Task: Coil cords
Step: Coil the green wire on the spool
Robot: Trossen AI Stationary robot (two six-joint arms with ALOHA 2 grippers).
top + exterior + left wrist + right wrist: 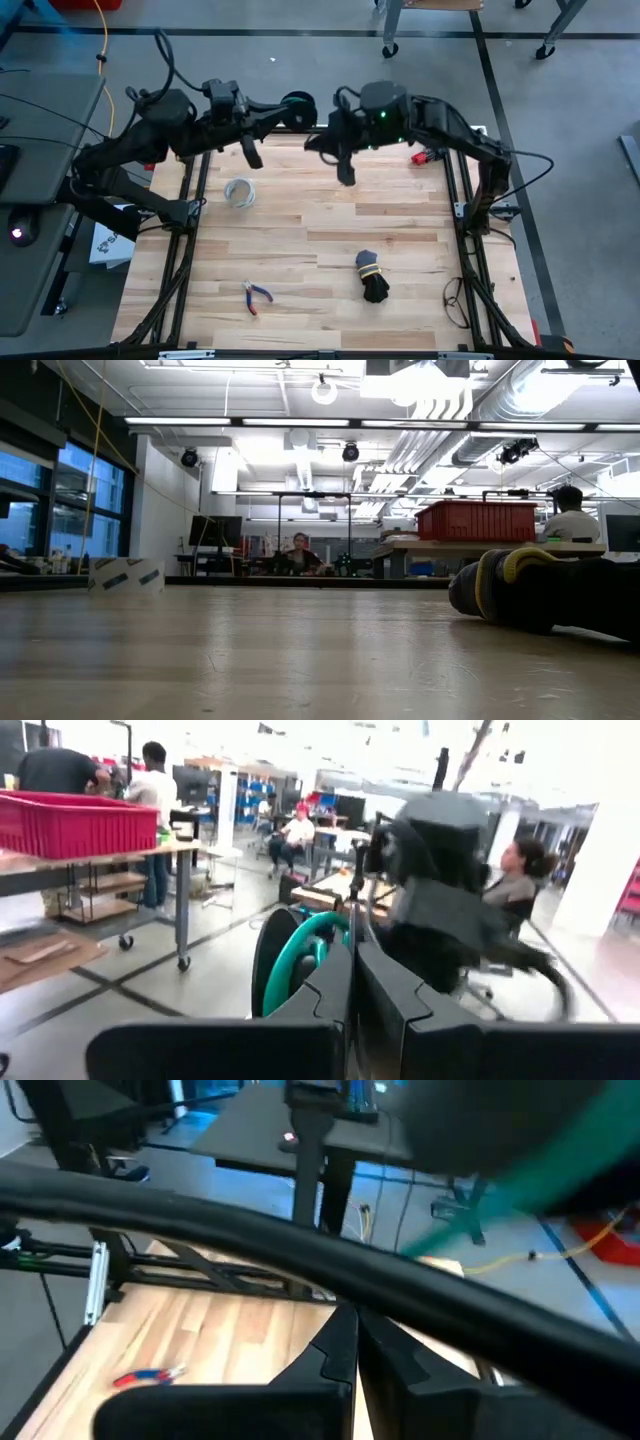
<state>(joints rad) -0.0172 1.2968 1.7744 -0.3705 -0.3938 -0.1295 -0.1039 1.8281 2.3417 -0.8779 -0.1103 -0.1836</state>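
Observation:
The cord is a small dark round coil (297, 103) with a green loop (300, 945). It is held up in the air over the table's far edge, at the tip of my left gripper (285, 106), which is shut. My right gripper (323, 138) is just right of the coil, also raised and shut. In the right wrist view its fingers (352, 1342) meet with nothing visible between them. A blurred green stretch of cord (520, 1180) passes beyond them, behind a black arm cable. My left gripper is shut on the coil at the part of its rim nearest the fingers (322, 942). The fingers come about level from the table's left side. The coil stands on edge beyond the fingertips, lifted clear of the table. Whether my right gripper touches the cord, I cannot tell.
A pair of black and grey gloves with yellow cuffs (372, 277) lies near the front right and fills the right of the low view (520, 585). A pale ring (240, 192) lies at the left and pliers (256, 297) near the front edge. People sit in the room beyond.

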